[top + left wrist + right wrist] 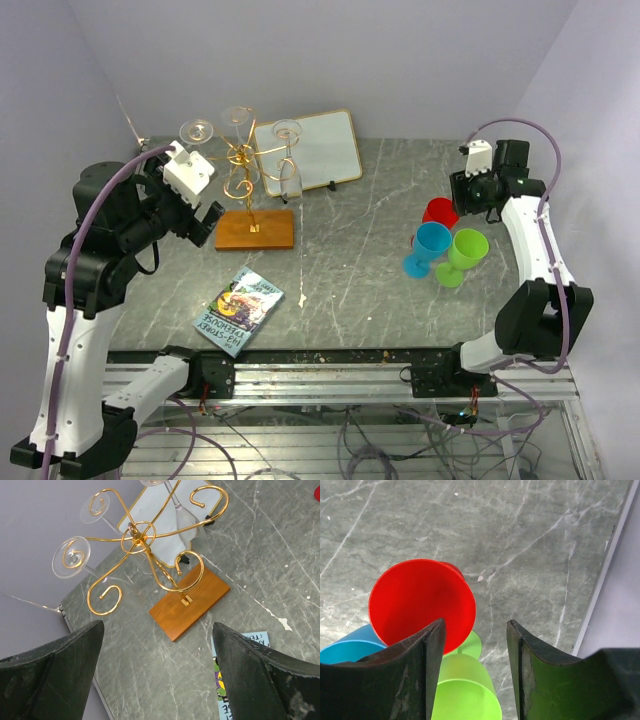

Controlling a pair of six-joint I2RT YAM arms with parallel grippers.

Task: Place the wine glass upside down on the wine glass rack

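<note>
Pickup stage: right claw point(475, 626) is held part open over the red glass point(420, 600); closure is needed next.

Table point(350, 250): grey marbled top, flecked with white marks. Ahead of the left claw point(156, 630), the wine glass rack point(190, 602) stands on its wooden base, with a white framed board point(320, 140) beyond. A book point(238, 310) lies flat beside that claw. Beneath the right claw point(475, 625), the red wine glass point(420, 600), blue wine glass point(347, 645) and green wine glass point(465, 690) stand clustered.
</note>
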